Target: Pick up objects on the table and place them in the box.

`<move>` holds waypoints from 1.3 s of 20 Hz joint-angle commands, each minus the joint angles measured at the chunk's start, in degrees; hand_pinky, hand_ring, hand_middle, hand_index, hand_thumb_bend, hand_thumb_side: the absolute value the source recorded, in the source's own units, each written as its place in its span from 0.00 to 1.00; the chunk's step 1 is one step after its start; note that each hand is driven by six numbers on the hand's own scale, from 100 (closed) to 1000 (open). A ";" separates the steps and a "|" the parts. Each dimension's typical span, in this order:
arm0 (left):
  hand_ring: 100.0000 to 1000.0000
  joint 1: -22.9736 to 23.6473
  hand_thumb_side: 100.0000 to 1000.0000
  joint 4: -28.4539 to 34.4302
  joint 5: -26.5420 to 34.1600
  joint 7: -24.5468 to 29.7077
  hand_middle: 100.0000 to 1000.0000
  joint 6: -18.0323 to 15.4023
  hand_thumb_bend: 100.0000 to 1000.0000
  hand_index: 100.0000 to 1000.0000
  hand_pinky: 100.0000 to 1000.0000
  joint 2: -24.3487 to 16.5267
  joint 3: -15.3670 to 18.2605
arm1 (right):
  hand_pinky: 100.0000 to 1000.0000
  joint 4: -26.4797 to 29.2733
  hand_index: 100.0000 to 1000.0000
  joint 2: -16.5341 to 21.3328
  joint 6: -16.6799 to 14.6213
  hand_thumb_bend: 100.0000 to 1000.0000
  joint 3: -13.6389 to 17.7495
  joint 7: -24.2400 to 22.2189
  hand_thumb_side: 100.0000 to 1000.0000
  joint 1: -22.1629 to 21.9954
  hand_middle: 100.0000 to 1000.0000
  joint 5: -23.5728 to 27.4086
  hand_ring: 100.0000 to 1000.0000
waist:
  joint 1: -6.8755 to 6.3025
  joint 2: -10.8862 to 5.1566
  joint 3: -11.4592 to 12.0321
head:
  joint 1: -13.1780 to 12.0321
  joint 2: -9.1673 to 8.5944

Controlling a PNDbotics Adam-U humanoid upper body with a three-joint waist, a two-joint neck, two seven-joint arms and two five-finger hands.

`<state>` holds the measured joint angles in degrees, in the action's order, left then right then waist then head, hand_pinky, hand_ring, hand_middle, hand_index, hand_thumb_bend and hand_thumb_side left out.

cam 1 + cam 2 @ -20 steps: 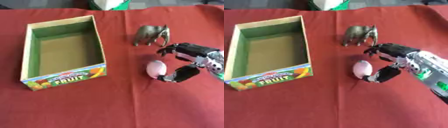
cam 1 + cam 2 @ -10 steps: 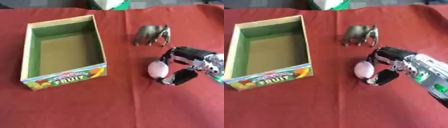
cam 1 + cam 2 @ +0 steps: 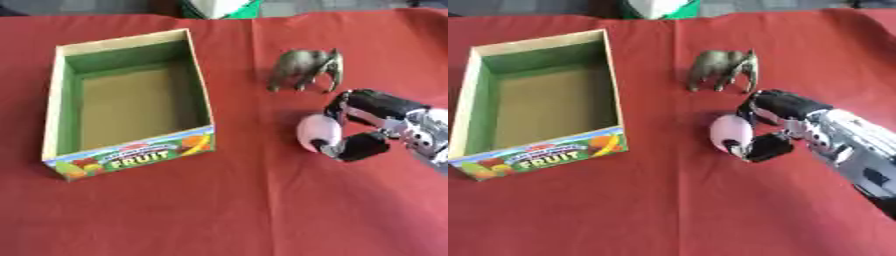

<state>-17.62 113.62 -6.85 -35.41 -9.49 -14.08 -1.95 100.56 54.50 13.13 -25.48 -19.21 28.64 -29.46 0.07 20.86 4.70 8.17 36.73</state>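
The open cardboard box with green inner walls and a "FRUIT" label (image 3: pixel 131 100) stands empty on the red-cloth worktop (image 3: pixel 219 215). Well to the right of the box, the right hand (image 3: pixel 776 125) has its fingers and thumb curled around a pale pink egg-shaped object (image 3: pixel 730 131), which seems to rest on the cloth. A grey-brown toy elephant (image 3: pixel 724 67) stands to the right of the box's far end, just beyond the hand. The left hand is not in view. The smooth, rounded egg could squirt out of the pinch on lifting and roll. A wide swing toward the box could knock the elephant.
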 commanded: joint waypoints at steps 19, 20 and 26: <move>0.60 -0.33 0.84 0.97 0.24 0.56 0.71 0.15 0.00 0.82 0.74 -0.61 -0.05 | 0.43 10.62 0.48 2.29 4.37 0.00 5.50 6.49 0.05 3.22 0.31 8.92 0.49 | 0.23 -1.92 0.12 | 0.40 -0.33; 0.60 -0.34 0.84 0.97 0.25 0.60 0.71 0.17 0.00 0.82 0.74 -0.64 -0.08 | 0.43 11.26 0.48 2.21 4.69 0.00 5.82 6.65 0.06 3.94 0.31 9.61 0.49 | 0.27 -2.02 0.25 | 0.51 -0.30; 0.60 -0.68 0.84 0.97 0.41 1.15 0.71 0.11 0.00 0.82 0.74 -0.91 -0.51 | 0.44 11.57 0.47 -0.07 5.76 0.00 5.66 5.50 0.09 11.78 0.30 13.50 0.48 | 0.67 -2.63 1.46 | 2.16 0.18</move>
<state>-17.70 113.62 -6.55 -34.56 -9.29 -14.08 -2.33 111.60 53.84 18.71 -20.54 -13.51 39.40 -16.98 0.78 19.60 6.17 9.81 36.76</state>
